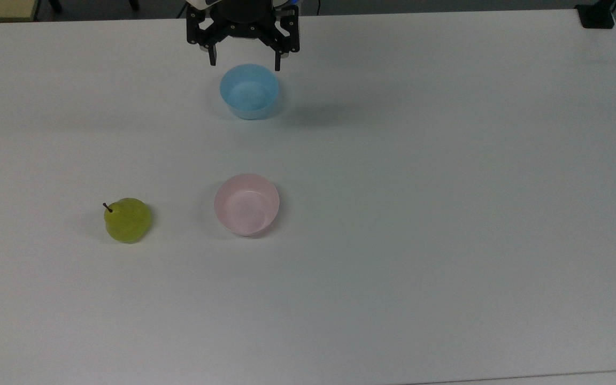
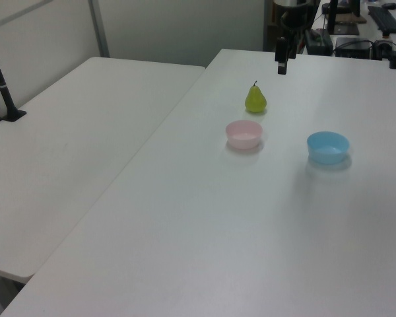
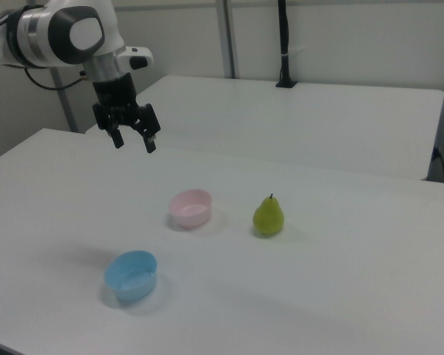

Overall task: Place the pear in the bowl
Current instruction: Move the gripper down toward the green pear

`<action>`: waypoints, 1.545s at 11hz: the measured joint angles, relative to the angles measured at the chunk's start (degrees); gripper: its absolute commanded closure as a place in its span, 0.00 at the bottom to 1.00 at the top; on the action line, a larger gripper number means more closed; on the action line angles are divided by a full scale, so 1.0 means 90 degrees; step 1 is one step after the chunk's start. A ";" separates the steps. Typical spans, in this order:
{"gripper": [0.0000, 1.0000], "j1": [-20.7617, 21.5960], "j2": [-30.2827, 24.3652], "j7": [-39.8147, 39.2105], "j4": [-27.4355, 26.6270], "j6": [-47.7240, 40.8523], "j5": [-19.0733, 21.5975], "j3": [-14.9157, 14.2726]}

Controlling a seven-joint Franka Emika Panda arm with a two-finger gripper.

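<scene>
1. Nearest the right view's camera sits the light blue bowl, on the white table.
2. Farther back, the pink bowl stands upright, holding nothing.
3. Just beside it, toward the right view's right, the pear stands stem up, apart from it.
4. Overhead at the top view's upper edge, the gripper hangs spread wide, grasping nothing.

The pear is standing upright just beside the pink bowl; the gripper is hanging above, jaws spread.
</scene>
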 measured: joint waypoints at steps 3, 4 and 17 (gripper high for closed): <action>0.00 -0.0001 0.0000 0.0007 -0.0012 -0.0002 0.0000 -0.0010; 0.00 -0.0001 0.0000 0.0006 -0.0013 -0.0002 0.0000 -0.0016; 0.00 -0.0974 0.0521 -0.1624 0.0115 0.0702 -0.0011 -0.0146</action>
